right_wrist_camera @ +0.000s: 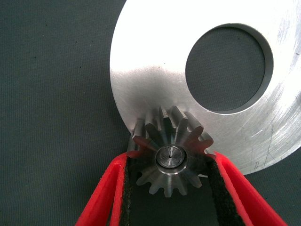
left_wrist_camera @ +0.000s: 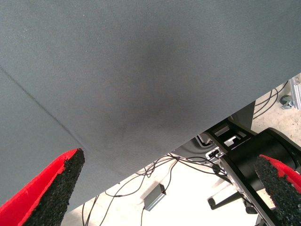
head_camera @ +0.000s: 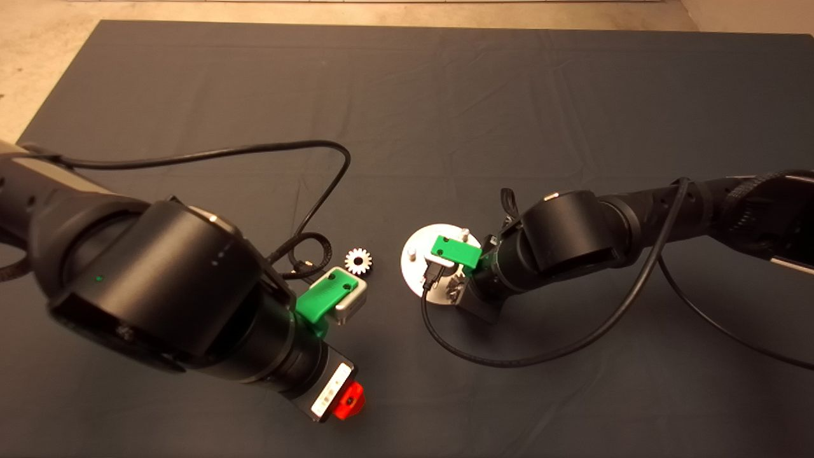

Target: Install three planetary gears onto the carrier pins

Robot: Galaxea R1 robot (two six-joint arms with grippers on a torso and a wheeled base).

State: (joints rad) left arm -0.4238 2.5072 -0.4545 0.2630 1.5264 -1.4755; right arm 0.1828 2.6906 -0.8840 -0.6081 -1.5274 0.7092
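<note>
Silver metal fills the right wrist view: a small toothed steel gear (right_wrist_camera: 171,157) is held between the red fingers (right_wrist_camera: 106,197) of the right gripper (head_camera: 445,286), and the tip of a short silver carrier pin (right_wrist_camera: 170,157) is seen inside its centre hole, at the rim of the flat shiny round disc with the large centre hole (right_wrist_camera: 146,61). The gear appears threaded on the pin, though whether it is fully seated cannot be told. If the fingers are opened while it sits tilted, it could jam on the pin or tip off onto the dark mat (head_camera: 445,95). A sideways pull could also drag the unclamped disc across the desk.

In the head view two more pins (head_camera: 411,253) stand bare on the disc, and a second silver toothed gear (head_camera: 358,261) lies on the mat just left of it. The left gripper (head_camera: 346,401), at the lower centre-left, is spread wide and empty. A third gear is not seen.
</note>
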